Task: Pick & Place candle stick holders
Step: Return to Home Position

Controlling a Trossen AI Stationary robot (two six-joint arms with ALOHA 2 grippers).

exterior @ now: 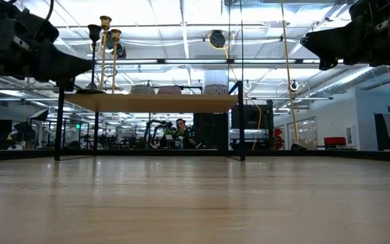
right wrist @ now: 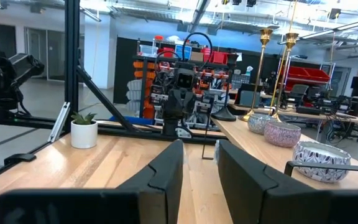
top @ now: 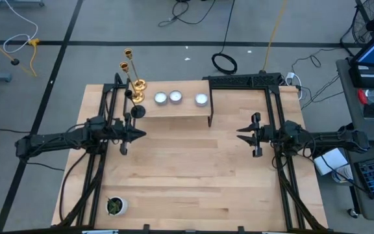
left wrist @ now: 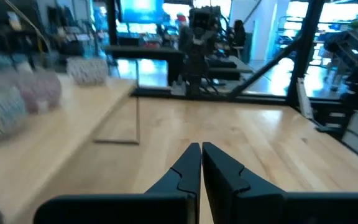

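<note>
High view: where are the candle stick holders? (Operator)

On the shelf at the table's far edge: candlesticks at its left end, tealight cups alongside. Placement looks complete. Left gripper is clenched and empty; right gripper is released. (Technician)

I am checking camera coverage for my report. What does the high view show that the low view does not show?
Only the high view shows the small green plant in its white pot, near the table corner on the left arm's side, far from the shelf. Only the low view shows the room behind the table, with a person, and the open space under the shelf. Both show the shelf, the two gold candlesticks and the three tealight cups on it, and the left gripper and the right gripper above the table, holding nothing.
</note>
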